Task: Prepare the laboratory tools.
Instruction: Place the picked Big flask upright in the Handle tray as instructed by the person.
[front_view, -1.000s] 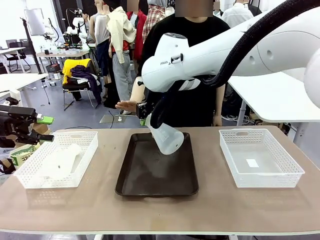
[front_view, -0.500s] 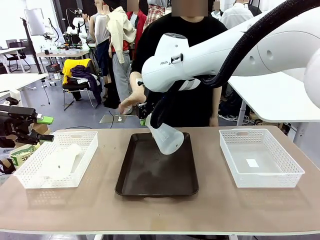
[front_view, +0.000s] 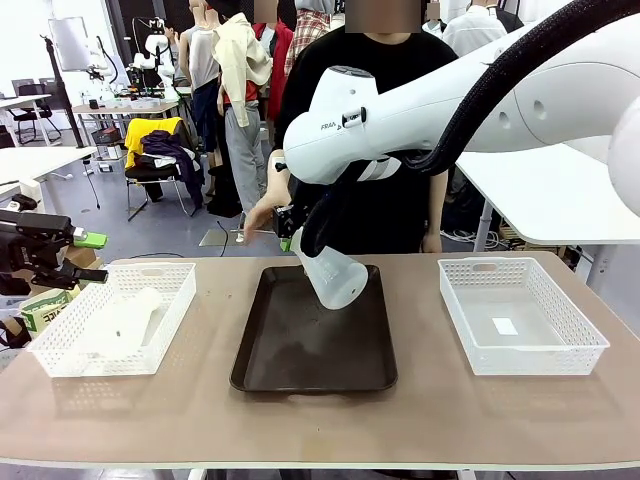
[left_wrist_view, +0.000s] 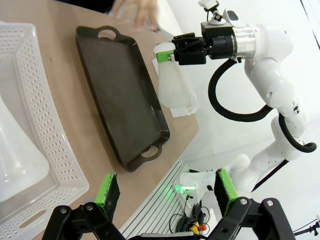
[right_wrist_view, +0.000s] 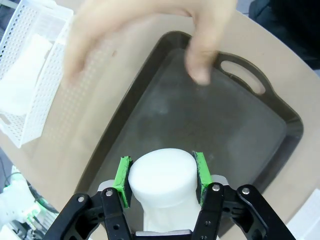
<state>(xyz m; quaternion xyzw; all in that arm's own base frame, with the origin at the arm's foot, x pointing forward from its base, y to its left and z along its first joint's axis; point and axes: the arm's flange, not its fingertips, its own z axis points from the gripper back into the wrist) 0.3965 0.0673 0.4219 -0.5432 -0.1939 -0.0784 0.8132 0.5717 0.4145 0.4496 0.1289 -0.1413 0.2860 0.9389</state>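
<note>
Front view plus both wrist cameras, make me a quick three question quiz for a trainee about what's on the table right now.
1. True or false: the right gripper is shut on the neck of a tilted flask over the dark tray.
2. Where does the other flask lie? A: on the dark tray. B: in the left basket. C: in the right basket.
3. Fill in: the left gripper, off to the side of the table, holds nothing and its jaws are ____.

Key: 1 true; 2 B; 3 open.
</note>
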